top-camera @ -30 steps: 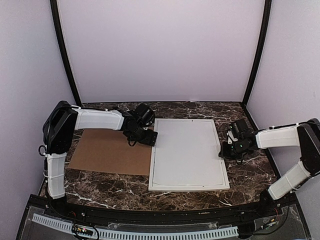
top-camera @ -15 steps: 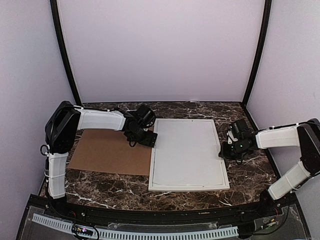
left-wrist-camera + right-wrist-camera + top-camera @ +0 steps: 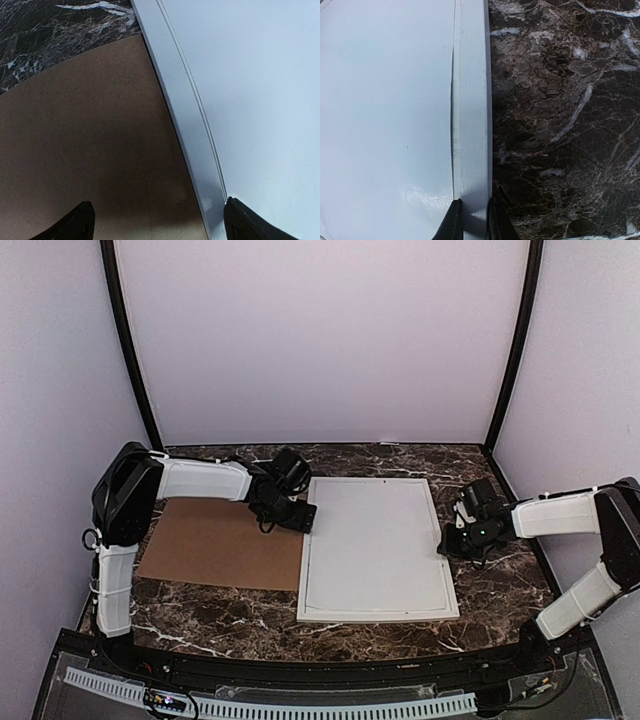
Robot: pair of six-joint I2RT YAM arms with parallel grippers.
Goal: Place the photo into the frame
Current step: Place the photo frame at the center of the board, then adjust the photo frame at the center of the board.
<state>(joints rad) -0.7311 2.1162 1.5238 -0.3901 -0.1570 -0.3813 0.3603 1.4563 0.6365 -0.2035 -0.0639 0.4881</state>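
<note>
R gripper (image 3: pixel 475 227): narrow, pinched across R rail of frame (image 3: pixel 470 100), one finger inboard, other outboard on marble table (image 3: pixel 560 125). L gripper (image 3: pixel 155 225): wide open, low over frame's L rail, straddling rail and edge of brown board (image 3: pixel 90 150). Frame: flat at table centre, filled w/ white sheet (image 3: pixel 375 540); board flat, abutting L side.
</note>
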